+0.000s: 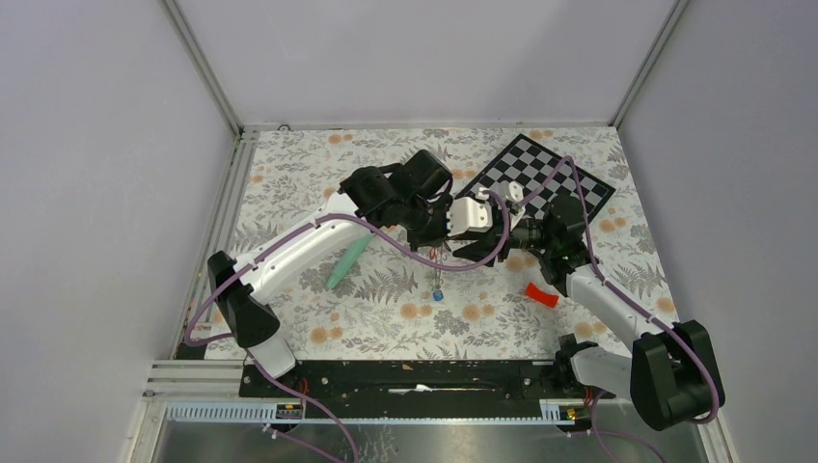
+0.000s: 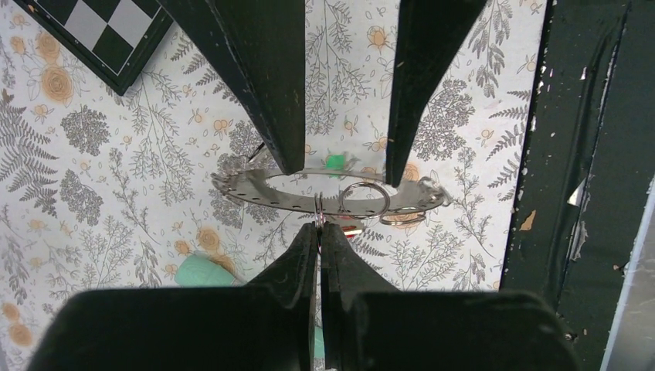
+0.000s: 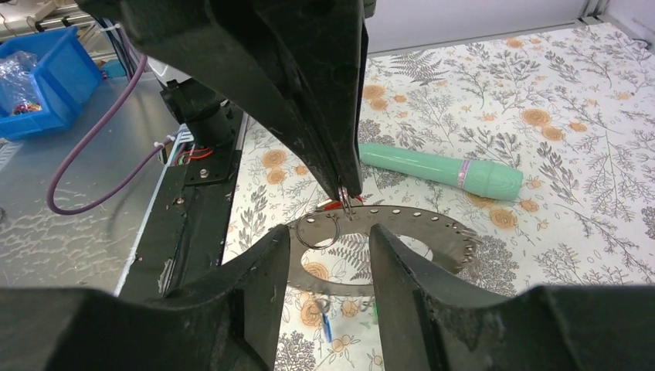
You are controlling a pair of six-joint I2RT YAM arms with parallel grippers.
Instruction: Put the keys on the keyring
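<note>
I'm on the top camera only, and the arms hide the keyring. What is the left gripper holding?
Observer: The left gripper is shut on a small wire loop threaded through the flat keyring, and it holds the ring up, tilted steeply.
Operator: And the right one?
Observer: The right gripper is open. It is in front of the keyring's face without gripping it.
Operator: Any key besides the blue one I see dangling?
Observer: A green key shows through the ring's central hole, beneath it. I cannot tell whether it is attached.
</note>
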